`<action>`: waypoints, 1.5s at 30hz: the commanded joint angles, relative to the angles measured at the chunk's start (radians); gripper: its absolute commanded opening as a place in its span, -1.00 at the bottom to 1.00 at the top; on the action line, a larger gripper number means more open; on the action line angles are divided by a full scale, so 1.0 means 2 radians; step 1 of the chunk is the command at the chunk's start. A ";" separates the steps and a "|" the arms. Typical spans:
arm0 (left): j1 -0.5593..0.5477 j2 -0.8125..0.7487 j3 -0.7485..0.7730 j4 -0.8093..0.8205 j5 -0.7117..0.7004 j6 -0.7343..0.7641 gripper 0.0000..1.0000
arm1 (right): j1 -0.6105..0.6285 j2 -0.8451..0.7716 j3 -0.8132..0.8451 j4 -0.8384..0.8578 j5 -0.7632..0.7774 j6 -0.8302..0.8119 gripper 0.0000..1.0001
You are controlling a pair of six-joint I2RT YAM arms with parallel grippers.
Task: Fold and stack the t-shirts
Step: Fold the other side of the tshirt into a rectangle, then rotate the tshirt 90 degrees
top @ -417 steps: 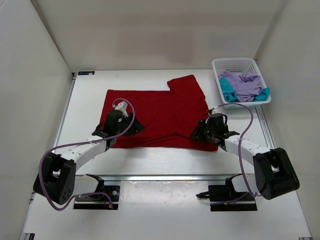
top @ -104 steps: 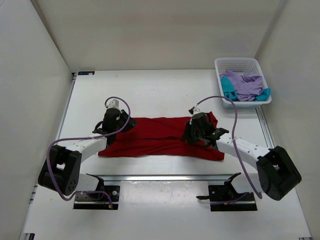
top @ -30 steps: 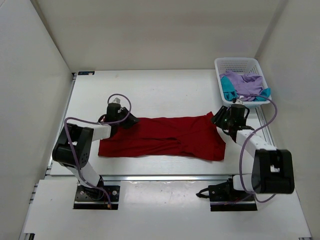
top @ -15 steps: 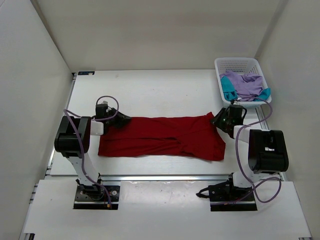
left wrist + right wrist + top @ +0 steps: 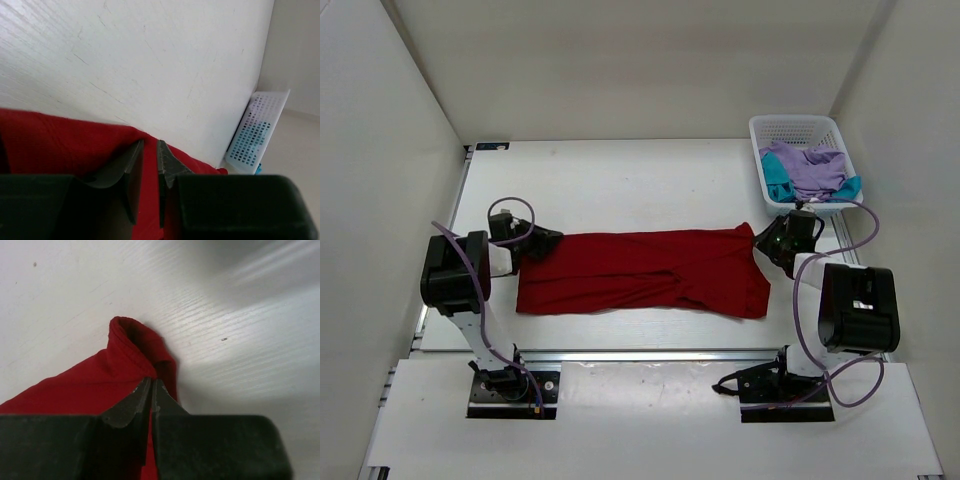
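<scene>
Fingers [image 5: 127, 175] of the left gripper [image 5: 150, 146] are drawn to a narrow slit, and the far-left hem of the dark red soft cloth t-shirt [image 5: 640, 272] is pinched between them. The right gripper [image 5: 152, 385] is likewise closed, on a raised tuck of cloth at the shirt's far-right corner. Between the two, the shirt is laid as a long doubled band across the white table [image 5: 620, 180]. Farther right, the lavender purple cloth t-shirt [image 5: 812, 168] and the teal blue cloth t-shirt [image 5: 773, 182] are heaped in the white plastic mesh basket [image 5: 798, 125].

If the outward pull is carried further, the thin hem could be dragged out of either pinch. The doubled layers could also be slid apart and the fold spoiled. The basket, near the right gripper, could be knocked as well.

Compared with half a second earlier, the left gripper is found farther left and the band is drawn longer. Fourteen seconds back, the shirt was spread open.
</scene>
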State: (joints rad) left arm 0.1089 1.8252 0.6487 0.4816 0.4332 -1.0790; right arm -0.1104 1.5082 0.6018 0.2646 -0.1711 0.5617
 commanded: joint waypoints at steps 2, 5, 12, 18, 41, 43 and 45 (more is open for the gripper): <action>0.002 -0.018 -0.003 -0.008 -0.016 0.006 -0.43 | -0.007 0.013 -0.006 0.022 0.025 0.004 -0.81; -0.009 -0.039 -0.001 0.005 -0.009 -0.005 -0.43 | 0.000 0.001 0.011 0.003 0.015 0.004 -0.61; -0.120 -0.133 0.037 -0.061 -0.056 0.064 -0.39 | 0.034 -0.115 -0.005 -0.061 0.036 -0.013 -0.35; -0.278 -0.143 0.066 -0.108 -0.095 0.135 -0.38 | 0.162 -0.210 -0.075 -0.082 0.061 0.004 -0.77; -0.239 -0.313 0.015 -0.226 -0.019 0.193 -0.30 | 0.225 0.452 0.701 -0.332 -0.056 -0.099 -0.91; -0.223 -0.333 0.012 -0.241 -0.025 0.208 -0.28 | 0.234 0.479 0.865 -0.415 -0.028 -0.143 -0.75; -0.219 -0.341 0.007 -0.272 -0.039 0.225 -0.25 | 0.240 0.476 0.939 -0.472 -0.003 -0.164 -0.51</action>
State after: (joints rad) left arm -0.3492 1.1866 0.6800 0.0444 0.3759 -0.6998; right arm 0.3511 2.5401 2.2288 -0.3717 -0.2321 0.3687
